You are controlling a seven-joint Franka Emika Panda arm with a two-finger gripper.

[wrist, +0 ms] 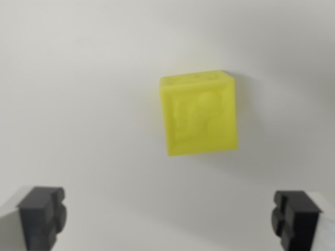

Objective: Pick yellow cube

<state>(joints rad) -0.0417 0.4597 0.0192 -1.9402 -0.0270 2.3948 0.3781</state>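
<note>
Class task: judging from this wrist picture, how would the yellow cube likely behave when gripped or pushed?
The yellow cube looks like moulded plastic with an embossed face, so probably stiff and light. Its flat faces suggest it would slide, not roll, on the smooth white surface. The plastic may be slightly slippery between the open jaws.

Bright, even light, soft focus throughout; the yellow cube (199, 113) casts a faint shadow to its right.

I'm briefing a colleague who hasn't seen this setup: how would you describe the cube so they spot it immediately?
Start from the plain white surface that fills the wrist view. Just right of its centre, above the gap between the open hand's two dark fingertips, sits the yellow cube. It is the only coloured object there, opaque bright yellow with a raised shape embossed on its facing side.
</note>
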